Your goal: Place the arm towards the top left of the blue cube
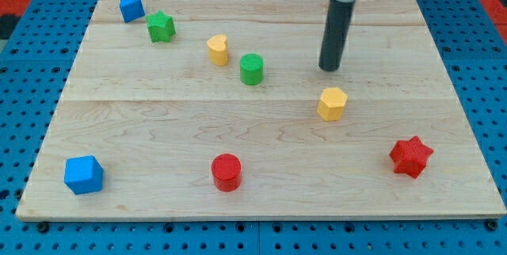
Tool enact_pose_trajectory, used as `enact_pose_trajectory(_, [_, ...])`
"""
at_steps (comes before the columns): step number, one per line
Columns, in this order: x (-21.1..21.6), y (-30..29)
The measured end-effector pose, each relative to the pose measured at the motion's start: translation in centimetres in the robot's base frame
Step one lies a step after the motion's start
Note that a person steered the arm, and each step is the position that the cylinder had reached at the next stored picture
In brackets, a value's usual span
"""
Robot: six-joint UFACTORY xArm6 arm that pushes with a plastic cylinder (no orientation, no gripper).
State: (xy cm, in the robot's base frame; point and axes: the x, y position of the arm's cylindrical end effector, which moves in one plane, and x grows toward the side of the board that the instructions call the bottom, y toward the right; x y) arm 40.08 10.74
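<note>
green cylinder (252, 69) and yellow hexagon (333, 103) flanking my tip (329, 67)

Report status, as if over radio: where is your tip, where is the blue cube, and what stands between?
My tip upper right, just above yellow hexagonal block. Blue cube bottom left, far off. Red cylinder near the direct line.
</note>
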Motion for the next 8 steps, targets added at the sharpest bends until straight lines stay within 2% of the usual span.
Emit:
enact_pose_trajectory(1, [1.8, -10.6])
enact_pose_trajectory(2, [10.4, -9.4])
enact_pose_trajectory(3, [19.7, -1.4])
enact_pose_trajectory(4, [21.7, -5.7])
enact_pose_trajectory(5, [19.0, -9.6])
enact_pose_trajectory(6, [21.3, -11.4])
enact_pose_trajectory(7, [18.7, -15.1])
enact_pose_trajectory(8, [11.0, -15.6])
